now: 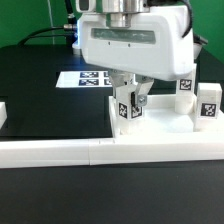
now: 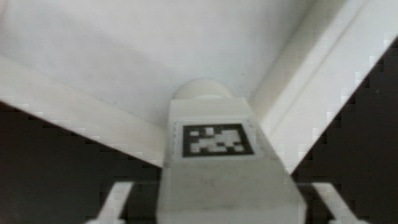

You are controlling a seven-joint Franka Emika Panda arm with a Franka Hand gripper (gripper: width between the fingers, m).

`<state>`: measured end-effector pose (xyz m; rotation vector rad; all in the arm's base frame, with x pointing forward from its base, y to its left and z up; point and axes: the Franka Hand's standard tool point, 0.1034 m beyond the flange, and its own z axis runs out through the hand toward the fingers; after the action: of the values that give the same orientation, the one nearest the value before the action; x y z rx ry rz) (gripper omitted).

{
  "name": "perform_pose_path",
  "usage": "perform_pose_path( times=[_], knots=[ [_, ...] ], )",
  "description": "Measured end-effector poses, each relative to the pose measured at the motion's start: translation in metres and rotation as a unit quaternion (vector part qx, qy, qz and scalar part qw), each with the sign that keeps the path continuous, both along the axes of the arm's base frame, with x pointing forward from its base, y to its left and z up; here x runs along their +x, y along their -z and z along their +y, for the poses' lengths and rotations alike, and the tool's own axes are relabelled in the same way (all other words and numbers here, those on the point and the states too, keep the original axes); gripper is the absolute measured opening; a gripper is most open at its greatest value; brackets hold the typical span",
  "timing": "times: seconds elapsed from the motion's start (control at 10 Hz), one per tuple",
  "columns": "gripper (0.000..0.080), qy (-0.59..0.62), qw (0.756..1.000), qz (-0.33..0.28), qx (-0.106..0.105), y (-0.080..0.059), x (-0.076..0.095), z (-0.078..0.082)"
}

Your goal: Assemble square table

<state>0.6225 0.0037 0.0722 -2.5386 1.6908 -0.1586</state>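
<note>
The square table's flat white slab (image 1: 160,127) lies on the black table, against the white border bars. One short white tagged leg (image 1: 130,106) appears to stand upright on the slab's left part. My gripper (image 1: 131,110) has come down over it, one finger on each side. In the wrist view the leg (image 2: 214,140) fills the middle with its tag facing the camera, and the slab (image 2: 125,40) lies behind it. My gripper (image 2: 221,198) has closed on the leg.
Two more tagged legs (image 1: 185,88) (image 1: 208,106) stand at the slab's right. The marker board (image 1: 85,78) lies behind the slab on the left. A long white border bar (image 1: 100,152) runs along the front, and another bar end (image 1: 3,115) sits at the exterior view's left.
</note>
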Motion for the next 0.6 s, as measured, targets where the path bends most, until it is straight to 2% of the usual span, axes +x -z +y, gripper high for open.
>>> perform_pose_path(
  times=[0.2, 0.3, 0.4, 0.6],
  knots=[
    [0.0289, 0.157, 0.986, 0.018, 0.056, -0.0013, -0.0008, -0.0011],
    [0.0290, 0.229, 0.970, 0.025, 0.076, -0.0014, 0.0000, -0.0001],
    [0.0290, 0.294, 0.951, 0.027, 0.091, -0.0007, 0.0005, 0.0012],
    [0.0290, 0.370, 0.923, 0.030, 0.100, 0.0009, 0.0001, 0.0001]
  ],
)
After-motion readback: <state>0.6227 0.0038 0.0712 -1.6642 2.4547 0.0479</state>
